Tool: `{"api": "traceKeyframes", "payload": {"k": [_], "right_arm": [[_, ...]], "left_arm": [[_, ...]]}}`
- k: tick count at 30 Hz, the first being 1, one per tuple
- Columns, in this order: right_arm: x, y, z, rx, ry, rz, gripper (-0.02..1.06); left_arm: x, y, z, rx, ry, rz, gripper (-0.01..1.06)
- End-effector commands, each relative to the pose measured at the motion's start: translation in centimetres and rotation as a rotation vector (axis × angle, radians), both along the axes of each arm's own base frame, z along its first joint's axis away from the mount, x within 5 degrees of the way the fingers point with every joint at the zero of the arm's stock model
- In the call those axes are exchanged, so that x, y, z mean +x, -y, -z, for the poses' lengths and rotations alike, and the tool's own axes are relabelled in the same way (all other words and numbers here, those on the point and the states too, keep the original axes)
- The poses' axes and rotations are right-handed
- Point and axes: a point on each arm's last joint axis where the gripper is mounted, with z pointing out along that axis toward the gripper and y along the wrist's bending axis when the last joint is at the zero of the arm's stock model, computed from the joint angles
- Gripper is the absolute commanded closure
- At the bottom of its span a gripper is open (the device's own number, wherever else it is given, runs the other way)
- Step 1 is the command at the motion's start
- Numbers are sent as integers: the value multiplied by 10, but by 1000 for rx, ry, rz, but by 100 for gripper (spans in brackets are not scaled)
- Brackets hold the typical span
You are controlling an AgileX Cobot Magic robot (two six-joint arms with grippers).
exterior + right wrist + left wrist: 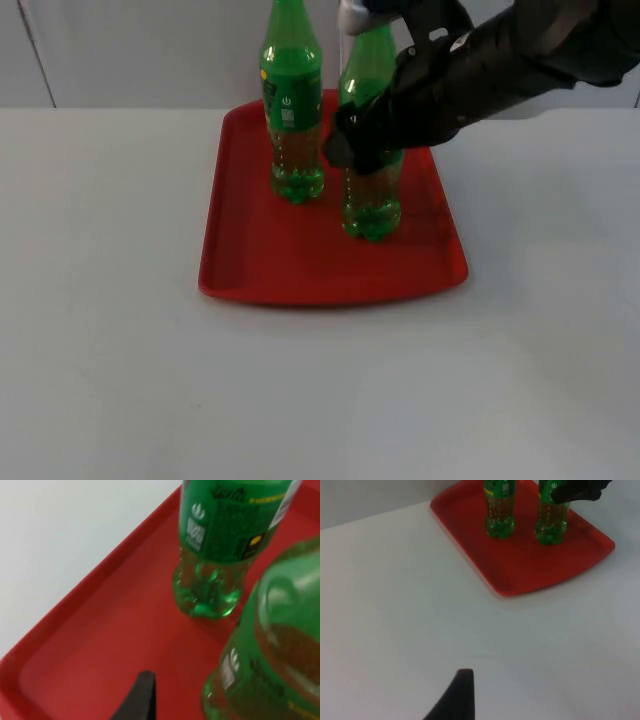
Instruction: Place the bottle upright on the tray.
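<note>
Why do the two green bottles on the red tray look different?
The right tool is at the near bottle, while the far bottle stands free. The near bottle stands closer to the tray's front edge; the far bottle stands further back and to the left. Both are green, upright and on the tray. The left tool waits over the table.

Bright even overhead light; faint shadow beside tray (240, 270); near bottle (270, 655) in right wrist view blurred, perhaps motion.

top view looks down and forward over the tabletop (120, 380); left wrist view sees the red tray (520, 565) from afar, right wrist view close up.
</note>
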Motion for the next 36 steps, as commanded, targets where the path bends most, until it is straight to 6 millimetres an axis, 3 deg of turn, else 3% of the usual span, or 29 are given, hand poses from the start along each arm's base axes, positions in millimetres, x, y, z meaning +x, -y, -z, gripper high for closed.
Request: {"api": "traceKeyframes", "payload": {"k": [1,10,16,21,36], "right_arm": [[-3,3,-12,10,-19,-5,14],[0,37,-21,19,-189,55,14],[-6,48,-19,-79,-260,51,14],[-17,55,-32,-106,-271,65,14],[-105,102,-75,-70,-164,80,14]], "left_arm": [[0,0,1,3,-2,3,0],[0,0,1,3,-2,3,0],[0,0,1,3,-2,3,0],[0,0,1,3,-2,3,0],[0,0,1,1,-2,4,0]]}}
